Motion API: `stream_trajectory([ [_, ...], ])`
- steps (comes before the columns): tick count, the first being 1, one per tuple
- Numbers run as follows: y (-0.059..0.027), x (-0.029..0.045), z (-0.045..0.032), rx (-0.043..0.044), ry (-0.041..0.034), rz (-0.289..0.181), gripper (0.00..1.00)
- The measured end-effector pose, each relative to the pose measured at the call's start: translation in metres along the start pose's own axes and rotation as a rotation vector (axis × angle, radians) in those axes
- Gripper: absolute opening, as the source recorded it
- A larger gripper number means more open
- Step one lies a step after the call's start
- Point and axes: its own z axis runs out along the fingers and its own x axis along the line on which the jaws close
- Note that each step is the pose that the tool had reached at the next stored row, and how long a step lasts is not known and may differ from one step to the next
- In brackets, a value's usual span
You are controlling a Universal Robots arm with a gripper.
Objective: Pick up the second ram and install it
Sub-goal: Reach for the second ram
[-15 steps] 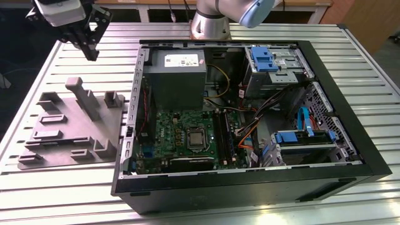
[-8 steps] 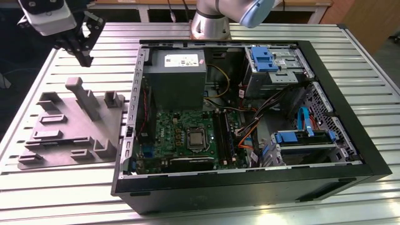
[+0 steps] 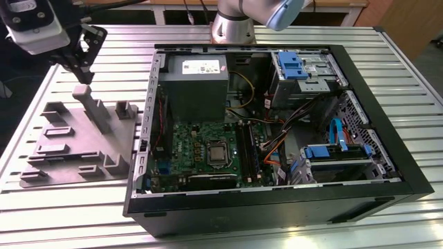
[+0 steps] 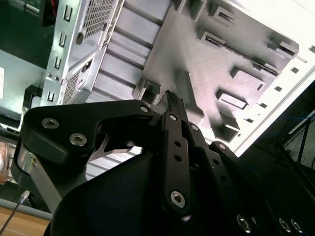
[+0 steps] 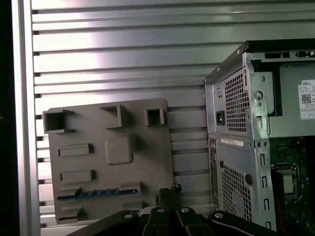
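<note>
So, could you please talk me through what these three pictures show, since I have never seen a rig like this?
The machine is a single robot arm standing at the far side of a ribbed metal table. Its grasping tool hangs above a grey plastic fixture. The exterior view comes from a camera off the arm and takes in the whole table. The two wrist views come from cameras riding on the arm, so they look past the tool at the fixture. An open computer case also sits on the table, its motherboard exposed. In the first wrist view the second ram, a thin blue-green memory stick, rests on the fixture. The tool is shut and holds nothing.
</note>
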Motion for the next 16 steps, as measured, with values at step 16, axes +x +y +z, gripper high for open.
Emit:
stream_trajectory([
  [16, -0.0271, 0.0201, 0.0054, 0.0001, 0.0000, 0.000, 0.10],
])
